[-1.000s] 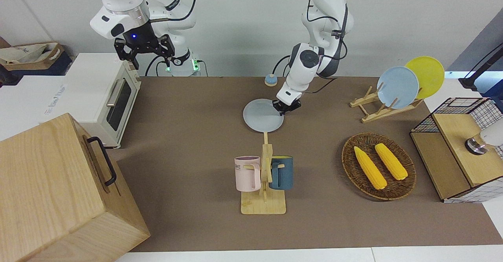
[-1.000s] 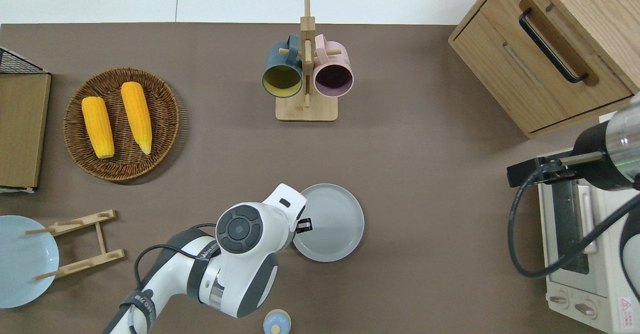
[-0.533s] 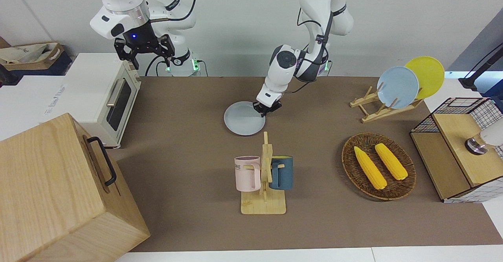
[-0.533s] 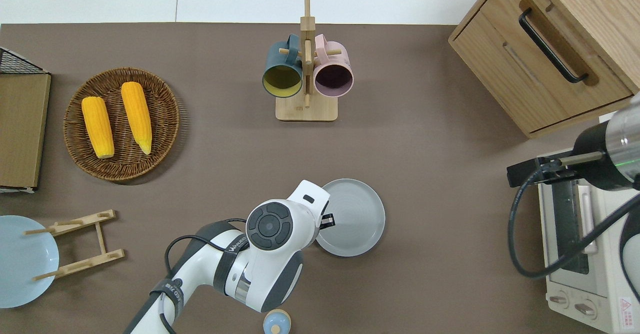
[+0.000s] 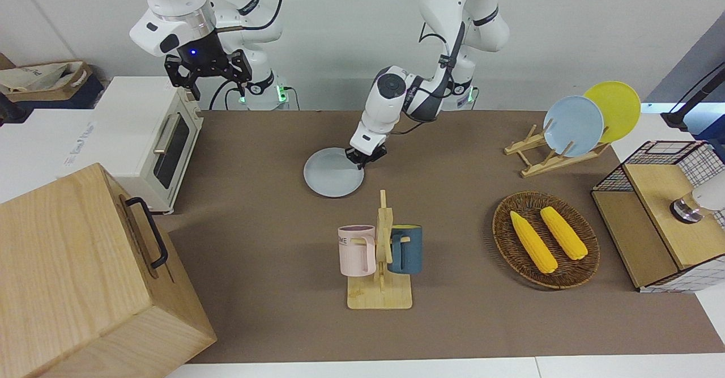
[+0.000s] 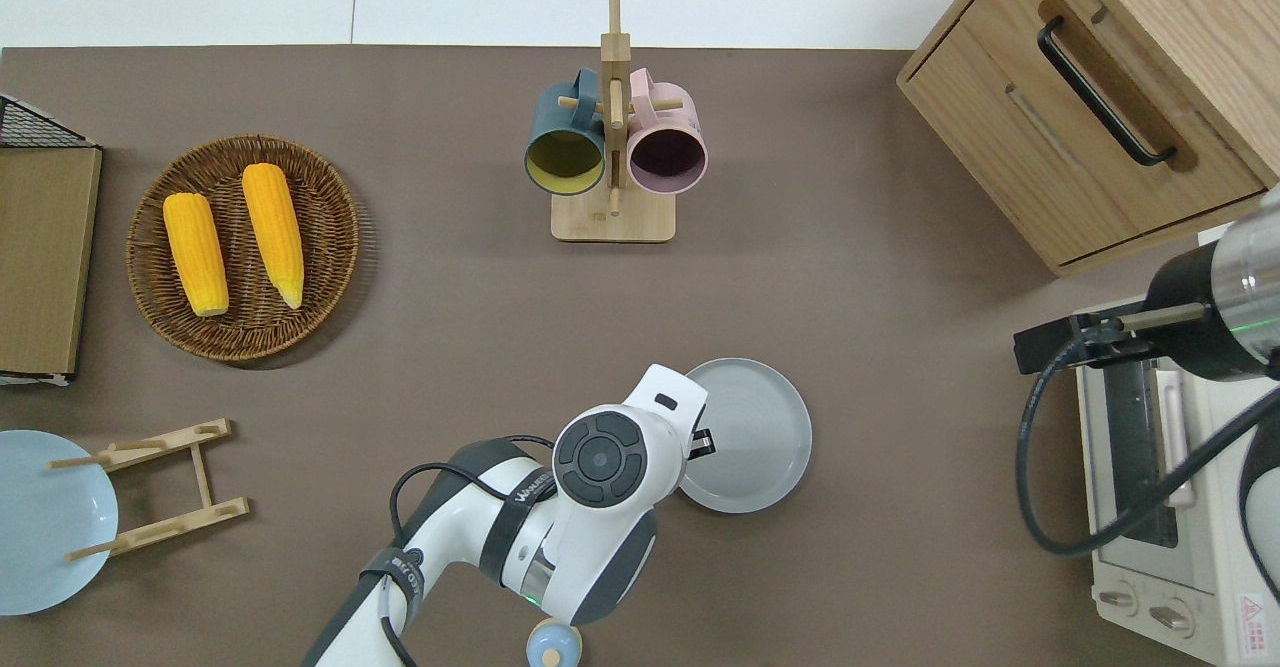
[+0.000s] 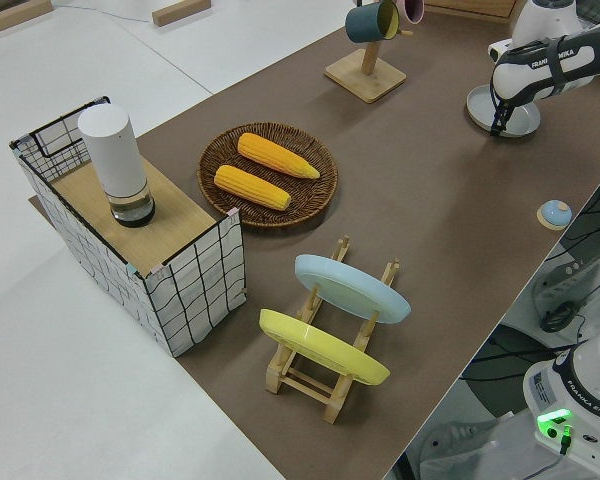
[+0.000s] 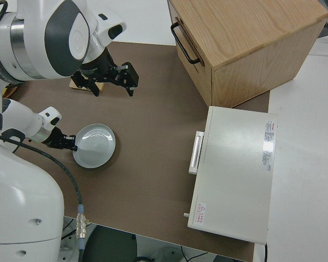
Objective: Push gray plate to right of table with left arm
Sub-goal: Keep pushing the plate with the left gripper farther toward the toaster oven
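The left gripper (image 6: 701, 442), jaws unreadable, presses the gray plate's (image 6: 755, 437) nine-o'clock rim, shoving it along the worktop (image 6: 880, 347) toward three o'clock.

Wall: plain and pale (image 5: 340, 32), it ran along the robots' side of the desk.
Desk: long, with a matte brown cover (image 5: 272, 208); a white edge showed along the side farthest from the robots.
Floor: pale and smooth (image 7: 70, 400), seen at the left arm's end.
Cabinet: light wood with a black handle (image 5: 85, 276), it stood at the right arm's end of the desk.
Cardboard box: open, with a pale bag inside (image 5: 51, 80), it sat near the wall.
Dark panel: a slanted gray-blue surface (image 5: 688, 66) stood against the wall at the left arm's end.
Light: even and soft; shadows were faint.
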Tool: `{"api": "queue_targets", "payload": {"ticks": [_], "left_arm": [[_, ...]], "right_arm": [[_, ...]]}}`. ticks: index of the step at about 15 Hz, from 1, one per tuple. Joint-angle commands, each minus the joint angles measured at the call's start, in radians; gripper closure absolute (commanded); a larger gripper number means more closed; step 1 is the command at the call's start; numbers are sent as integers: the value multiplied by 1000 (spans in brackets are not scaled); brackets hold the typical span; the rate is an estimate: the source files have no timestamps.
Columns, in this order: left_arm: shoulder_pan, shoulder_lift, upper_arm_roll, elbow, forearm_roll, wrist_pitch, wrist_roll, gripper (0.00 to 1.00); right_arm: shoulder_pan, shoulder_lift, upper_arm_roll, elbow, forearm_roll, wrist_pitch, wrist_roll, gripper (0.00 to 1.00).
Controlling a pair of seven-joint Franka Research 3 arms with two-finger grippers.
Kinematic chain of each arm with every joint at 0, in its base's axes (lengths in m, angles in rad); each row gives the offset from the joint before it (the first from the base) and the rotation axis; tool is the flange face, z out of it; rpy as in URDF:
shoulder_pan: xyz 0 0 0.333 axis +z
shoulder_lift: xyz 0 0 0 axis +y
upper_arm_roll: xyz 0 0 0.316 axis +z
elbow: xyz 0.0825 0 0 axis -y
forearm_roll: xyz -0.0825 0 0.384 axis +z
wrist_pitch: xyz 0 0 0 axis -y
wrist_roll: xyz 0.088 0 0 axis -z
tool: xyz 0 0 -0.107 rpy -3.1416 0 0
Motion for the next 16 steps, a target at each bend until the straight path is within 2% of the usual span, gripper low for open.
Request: {"api": "queue_targets", "payload": {"ticks": [1,4,11,12,13,14,15,16], "left_arm": [[-59,131,3,78,9,31,-70,1000],[-62,139,1,83,48,31,-100,1000],[-62,136,3,84,57,26,-100,1000],[-62,135,3,86,57,26,-102,899],[-53,130,4,86,55,19,-102,386],[-53,121,9,84,57,11,-96,143],[-53,113,11,84,57,-6,-93,8],[-53,99,14,84,58,-29,-87,7]], "right_arm": [[-11,-8,6,0,10,-12,-3,17],[-11,-8,4,0,8,-12,-3,17],[-11,-8,6,0,8,-12,-3,17],[-11,-8,6,1,8,-12,-3,17],[-11,-8,4,0,8,-12,-3,17],[-11,-8,6,0,8,-12,-3,17],[-11,-8,4,0,8,-12,-3,17],[-11,-8,6,0,8,-12,-1,17]]}}
